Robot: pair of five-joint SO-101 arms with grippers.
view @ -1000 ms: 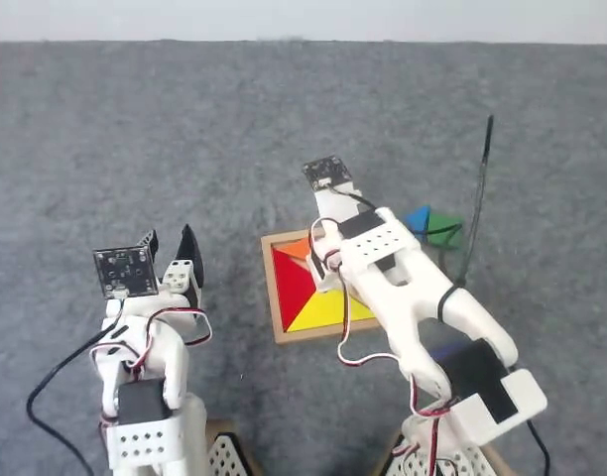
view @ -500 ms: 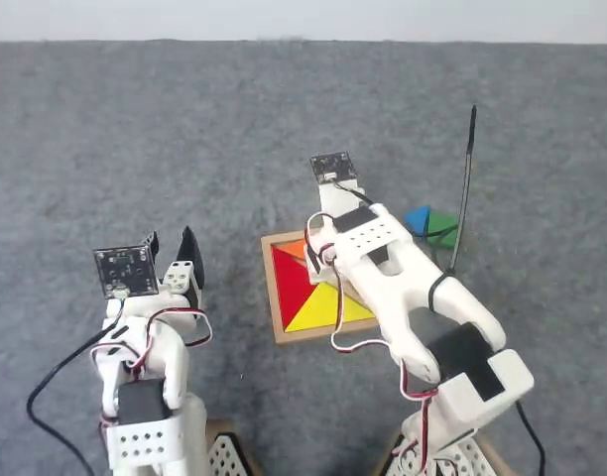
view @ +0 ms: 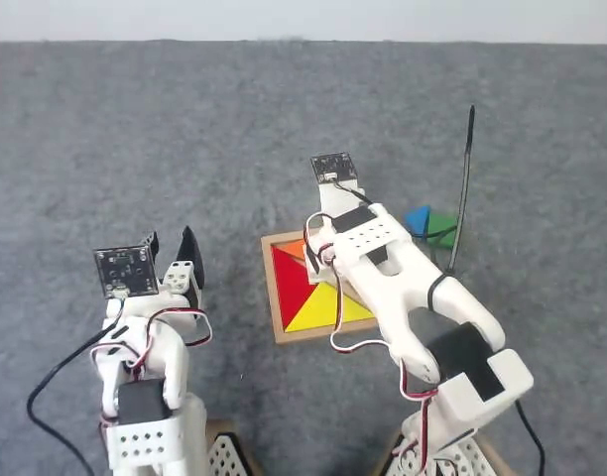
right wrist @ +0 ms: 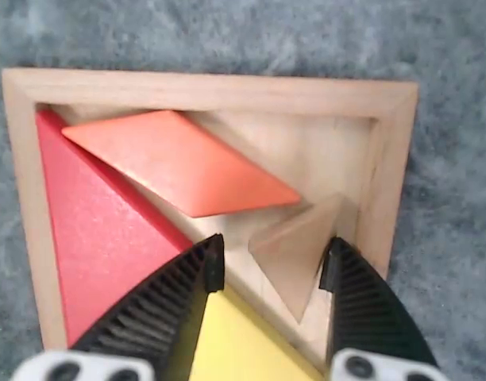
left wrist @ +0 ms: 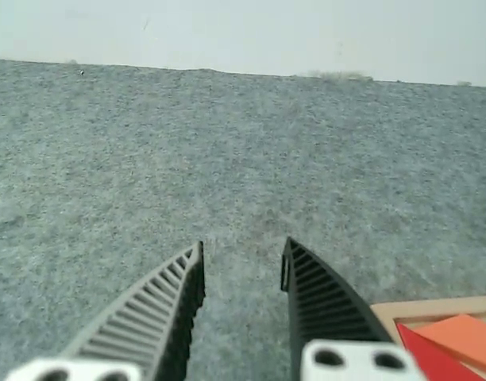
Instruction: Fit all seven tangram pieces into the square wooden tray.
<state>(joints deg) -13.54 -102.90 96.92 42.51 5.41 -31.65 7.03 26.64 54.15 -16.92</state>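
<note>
Jaws apart astride wooden triangle (right gripper)

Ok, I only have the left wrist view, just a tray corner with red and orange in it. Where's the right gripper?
Observer: The right gripper is open over the tray, straddling a plain wooden triangle.
Operator: Anything else in the tray?
Observer: A yellow piece lies beside the red piece.
Operator: Any pieces outside it?
Observer: A blue piece and a green piece sit on the carpet off the tray's far right corner in the high view.
</note>
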